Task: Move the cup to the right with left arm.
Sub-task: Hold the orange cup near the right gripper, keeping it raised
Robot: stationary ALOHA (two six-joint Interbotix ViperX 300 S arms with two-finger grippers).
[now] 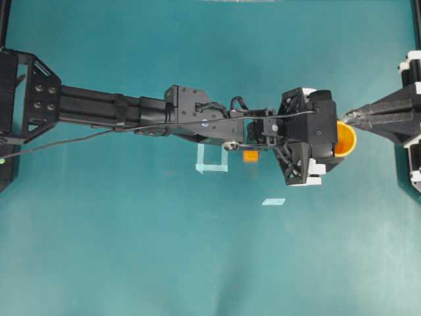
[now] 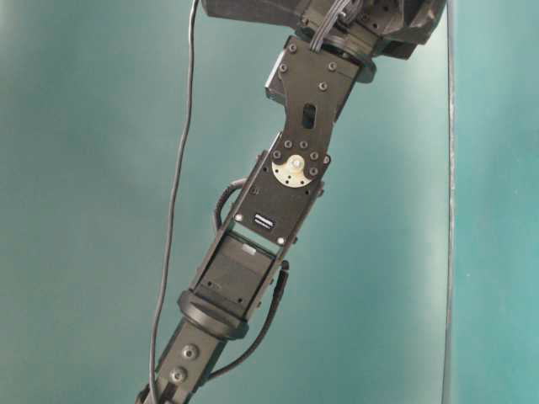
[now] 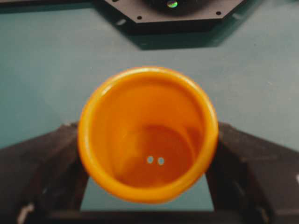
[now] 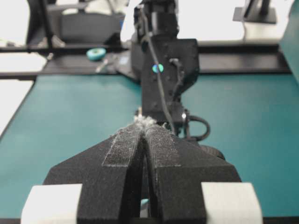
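Note:
The cup (image 1: 347, 139), round and yellow-orange, peeks out from under the end of the left arm (image 1: 197, 113), right of the table's middle. In the left wrist view the cup (image 3: 147, 135) fills the gap, mouth toward the camera. My left gripper (image 1: 333, 139) is shut on it, its black fingers (image 3: 49, 161) pressed against both sides of the cup. My right gripper (image 1: 350, 118) points in from the right edge. Its tip is just above the cup's rim in the overhead view. In its own wrist view the right gripper (image 4: 145, 123) has its jaws shut together on nothing, and the cup is hidden.
A small orange cube (image 1: 250, 155) lies under the left forearm. Two pale tape marks (image 1: 212, 161) (image 1: 273, 201) sit on the teal table (image 1: 131, 237). The left arm (image 2: 286, 185) fills the table-level view. The right gripper's hand shows at the right edge.

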